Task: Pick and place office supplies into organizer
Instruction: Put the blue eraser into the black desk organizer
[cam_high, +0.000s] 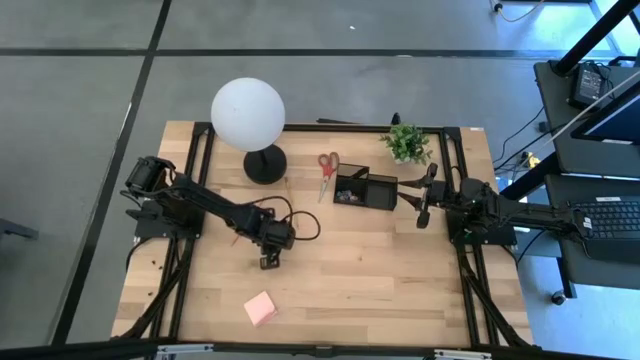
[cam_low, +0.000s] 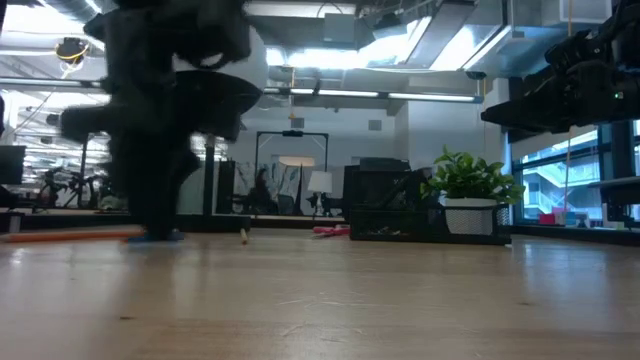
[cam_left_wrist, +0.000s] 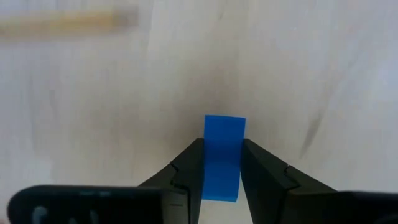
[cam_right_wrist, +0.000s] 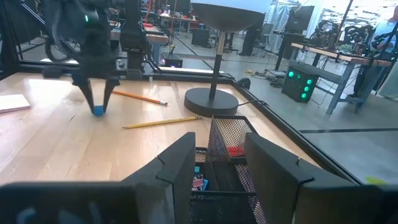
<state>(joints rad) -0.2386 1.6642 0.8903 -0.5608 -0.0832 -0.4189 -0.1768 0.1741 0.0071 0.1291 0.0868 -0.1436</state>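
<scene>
- The left gripper (cam_left_wrist: 222, 163) is pinching one blue eraser (cam_left_wrist: 223, 155) against the table mid-left.
- The right gripper (cam_right_wrist: 217, 165), half open and empty, is hovering above the black mesh organizer (cam_right_wrist: 225, 155).
- Two wooden pencils (cam_right_wrist: 163, 122) are lying near the lamp base (cam_right_wrist: 211, 99).

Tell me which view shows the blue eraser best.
The left wrist view: the blue eraser fills the gap in the left hand. The right wrist view shows it small and far; the low view blurs it; the high view hides it.

Even, bright light — low view's foreground blurred.
</scene>
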